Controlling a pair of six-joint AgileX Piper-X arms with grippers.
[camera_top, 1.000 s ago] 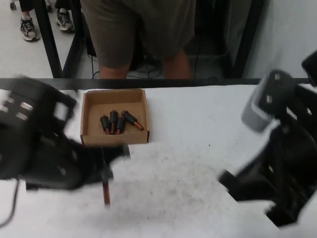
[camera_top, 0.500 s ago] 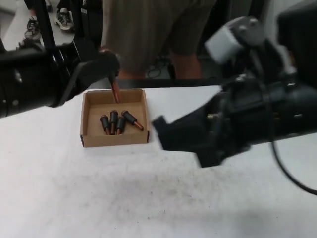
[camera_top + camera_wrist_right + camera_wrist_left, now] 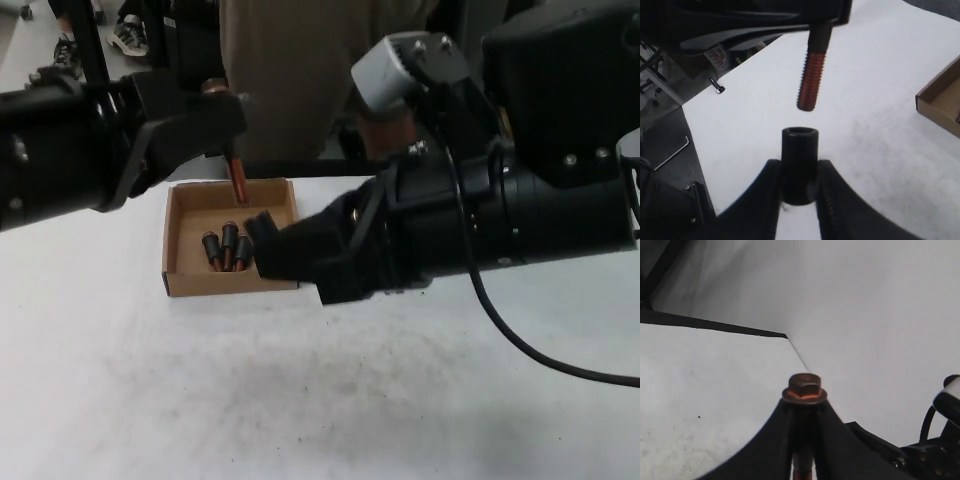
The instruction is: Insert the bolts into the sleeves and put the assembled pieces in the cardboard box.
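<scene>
Bolt (image 3: 810,82) upright, threads down, in left jaws; sleeve (image 3: 799,150) bore-up in right jaws.

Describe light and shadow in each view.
High view: left arm and right arm dark against the pale bench. Left wrist view: the bolt's head catches light above the left gripper's black silhouette. Right wrist view: bolt thread lit, sleeve nearly black.

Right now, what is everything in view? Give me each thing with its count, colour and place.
cardboard box: one, brown, on the bench near its far edge
assembled pieces: three visible, black with copper ends, lying in the cardboard box
bolt: one, copper, in the left gripper, tip just off the sleeve's open end
sleeve: one, black, in the right gripper
bench: one, white
left gripper: black, shut on the bolt
right gripper: black, shut on the sleeve
</scene>
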